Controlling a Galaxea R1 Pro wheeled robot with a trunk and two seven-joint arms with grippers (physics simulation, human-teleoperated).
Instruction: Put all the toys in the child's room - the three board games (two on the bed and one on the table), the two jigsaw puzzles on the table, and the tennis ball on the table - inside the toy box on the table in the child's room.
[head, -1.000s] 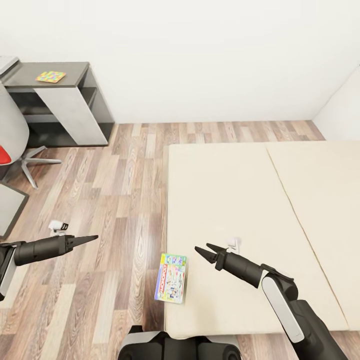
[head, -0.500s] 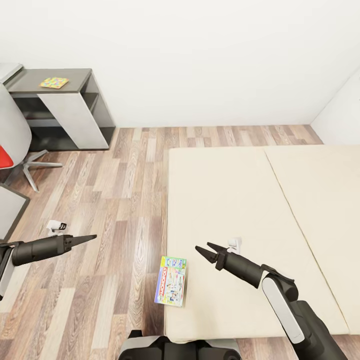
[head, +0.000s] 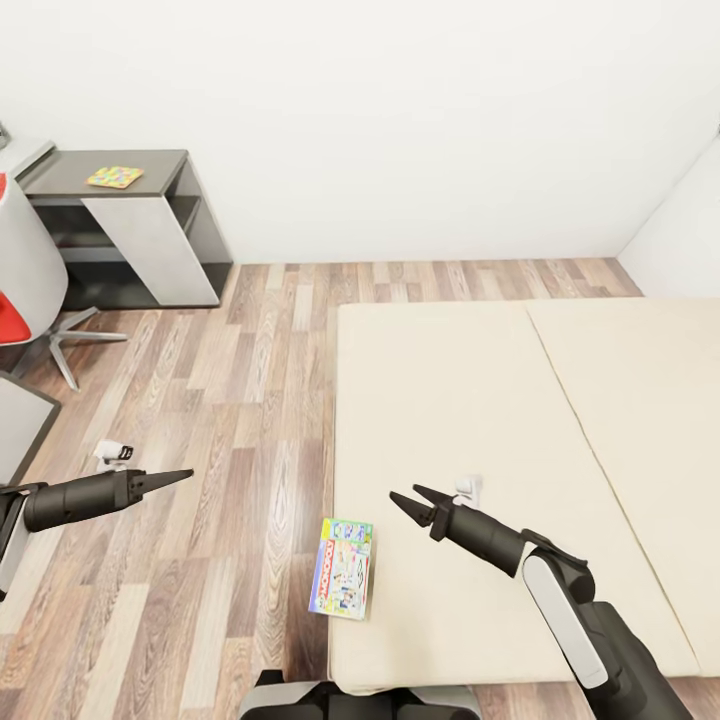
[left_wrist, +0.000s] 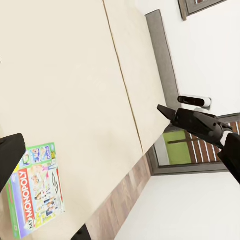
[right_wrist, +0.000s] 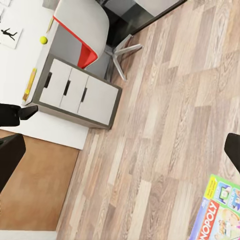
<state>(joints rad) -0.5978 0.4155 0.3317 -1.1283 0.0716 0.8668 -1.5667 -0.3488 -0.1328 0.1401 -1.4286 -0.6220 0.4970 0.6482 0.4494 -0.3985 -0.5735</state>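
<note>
right hand (head: 412, 500) spread, empty, over bed (head: 480, 400) | left hand (head: 170, 478) spread open | board game (head: 342, 567) overhangs bed edge | risk: a nudge tips it to the floor (head: 250, 400)

The head view looks steeply down from above over the bed (head: 480, 420) and floor (head: 230, 400). The left wrist view faces across the bed, the right wrist view across the floor. All three share the game (head: 342, 567) (left_wrist: 36, 187) (right_wrist: 217, 215) at the bed's near edge.
</note>
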